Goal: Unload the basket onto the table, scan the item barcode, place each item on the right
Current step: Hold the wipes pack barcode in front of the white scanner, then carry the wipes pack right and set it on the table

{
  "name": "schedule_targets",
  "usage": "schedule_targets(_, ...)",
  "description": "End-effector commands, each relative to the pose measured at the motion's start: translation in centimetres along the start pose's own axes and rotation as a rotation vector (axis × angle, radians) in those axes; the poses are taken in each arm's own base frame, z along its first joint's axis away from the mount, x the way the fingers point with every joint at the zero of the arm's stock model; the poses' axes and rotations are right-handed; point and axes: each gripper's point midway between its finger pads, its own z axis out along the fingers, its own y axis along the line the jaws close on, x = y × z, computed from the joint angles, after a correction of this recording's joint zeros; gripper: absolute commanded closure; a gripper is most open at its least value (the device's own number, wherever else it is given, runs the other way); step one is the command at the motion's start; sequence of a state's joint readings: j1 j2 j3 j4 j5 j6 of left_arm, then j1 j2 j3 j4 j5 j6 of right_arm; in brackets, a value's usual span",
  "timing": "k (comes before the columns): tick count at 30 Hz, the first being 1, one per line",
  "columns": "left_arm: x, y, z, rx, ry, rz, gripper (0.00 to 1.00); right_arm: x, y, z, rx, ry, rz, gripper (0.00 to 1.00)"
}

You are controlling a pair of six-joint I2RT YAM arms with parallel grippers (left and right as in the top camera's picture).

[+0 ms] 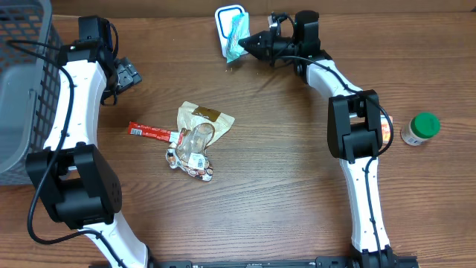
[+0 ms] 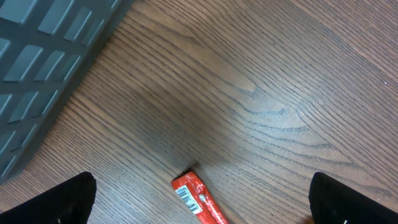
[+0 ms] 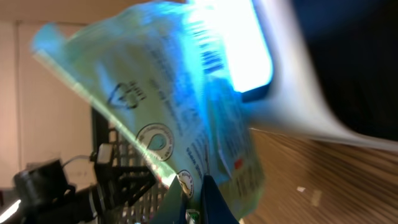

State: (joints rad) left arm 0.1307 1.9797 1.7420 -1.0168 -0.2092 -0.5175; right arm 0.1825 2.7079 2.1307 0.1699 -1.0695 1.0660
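Overhead: right pincer (image 1: 247, 45) clamped on teal pouch (image 1: 236, 33) at scanner (image 1: 222, 21); left pincer (image 1: 128, 74) wide apart, empty; grey basket (image 1: 22, 82) left, green-lidded jar (image 1: 421, 128) right.

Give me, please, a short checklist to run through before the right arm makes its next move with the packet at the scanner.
1. Right gripper shut on the pale green plastic packet: ok.
2. Packet held up at the white scanner, its blue light on: ok.
3. Barcode turned towards the scanner's window: cannot tell; the print is blurred in the right wrist view.
4. Left gripper open, empty and well away from the scanner: ok.
5. Red stick-shaped wrapper lying free on the brown wooden table: ok.
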Motion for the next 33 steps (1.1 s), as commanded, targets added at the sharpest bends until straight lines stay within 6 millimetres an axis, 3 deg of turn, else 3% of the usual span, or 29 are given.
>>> schedule_targets(1,-0.6,-0.6,-0.8,0.020,-0.022,-0.006,0.00,-0.4,4.3,-1.3,-0.084,0.031,-0.111,0.96)
schedule_targets(10,-0.6,-0.6,-0.8,0.020,-0.022,-0.006,0.00,0.7,14.0,-3.4,-0.171,0.075,-0.291,0.96)
schedule_targets(16,-0.6,-0.6,-0.8,0.020,-0.022,-0.006,0.00,1.0,17.4,-4.4,-0.157,0.052,-0.303,0.96)
schedule_targets(20,-0.6,-0.6,-0.8,0.020,-0.022,-0.006,0.00,-0.5,17.4,-5.0,-0.019,-0.082,-0.289,0.96)
schedule_targets(25,-0.6,-0.6,-0.8,0.020,-0.022,-0.005,0.00,-0.3,16.0,-6.5,0.208,-0.152,-0.381,0.96)
schedule_targets(29,-0.6,-0.6,-0.8,0.020,-0.022,-0.005,0.00,1.0,13.4,-8.4,0.413,-0.124,-0.434,0.96)
schedule_targets(33,-0.6,-0.6,-0.8,0.020,-0.022,-0.005,0.00,3.4,8.9,-11.0,0.629,-0.023,-0.403,0.96)
